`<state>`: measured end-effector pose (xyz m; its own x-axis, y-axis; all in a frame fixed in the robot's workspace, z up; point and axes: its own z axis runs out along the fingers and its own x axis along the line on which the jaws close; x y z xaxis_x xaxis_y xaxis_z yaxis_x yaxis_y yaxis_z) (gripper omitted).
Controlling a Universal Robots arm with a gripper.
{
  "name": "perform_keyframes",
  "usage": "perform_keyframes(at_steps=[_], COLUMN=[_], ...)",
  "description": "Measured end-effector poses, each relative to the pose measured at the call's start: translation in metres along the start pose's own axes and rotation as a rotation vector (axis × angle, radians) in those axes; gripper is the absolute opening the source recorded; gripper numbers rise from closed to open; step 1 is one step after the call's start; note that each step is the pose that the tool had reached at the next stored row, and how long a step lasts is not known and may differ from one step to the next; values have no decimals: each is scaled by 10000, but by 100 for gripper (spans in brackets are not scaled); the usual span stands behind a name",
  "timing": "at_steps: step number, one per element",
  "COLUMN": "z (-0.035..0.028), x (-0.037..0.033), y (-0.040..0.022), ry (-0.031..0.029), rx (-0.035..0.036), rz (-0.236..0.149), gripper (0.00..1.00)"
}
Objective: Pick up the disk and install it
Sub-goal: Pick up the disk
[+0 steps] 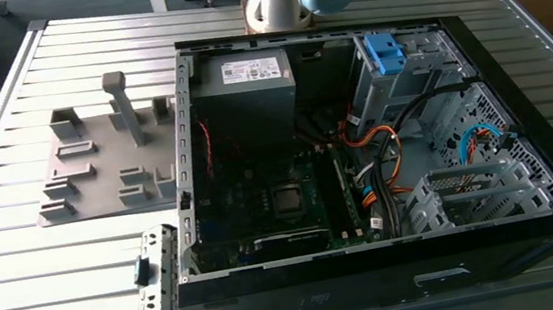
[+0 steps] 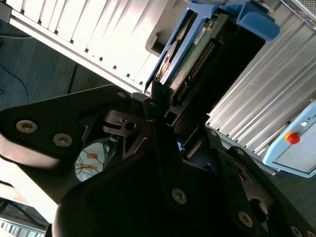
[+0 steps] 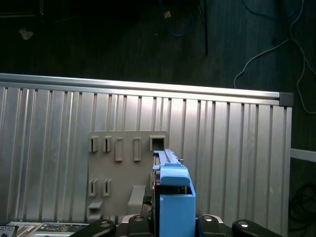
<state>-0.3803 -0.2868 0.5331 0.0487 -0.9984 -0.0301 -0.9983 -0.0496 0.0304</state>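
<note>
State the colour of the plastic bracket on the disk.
The disk has a blue bracket, clearest in the first wrist view.

No legible txt or signs.

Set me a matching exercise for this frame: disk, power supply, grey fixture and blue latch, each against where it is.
Things:
1. disk
2. power supply
3. grey fixture
4. blue latch

Places:
A. on the table, outside the case, at the exterior view's left
B. held in the gripper, off the table
C. atop a metal cage inside the case
D. inside the case, bearing a white sticker

Pairs: 1-B, 2-D, 3-A, 4-C
</note>
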Motion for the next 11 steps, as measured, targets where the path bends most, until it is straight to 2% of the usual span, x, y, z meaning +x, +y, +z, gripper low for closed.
perform_keyframes(at_steps=[11], z=[-135], x=[-4], y=[4], ry=[0], rx=[0], rz=[0], gripper=[36])
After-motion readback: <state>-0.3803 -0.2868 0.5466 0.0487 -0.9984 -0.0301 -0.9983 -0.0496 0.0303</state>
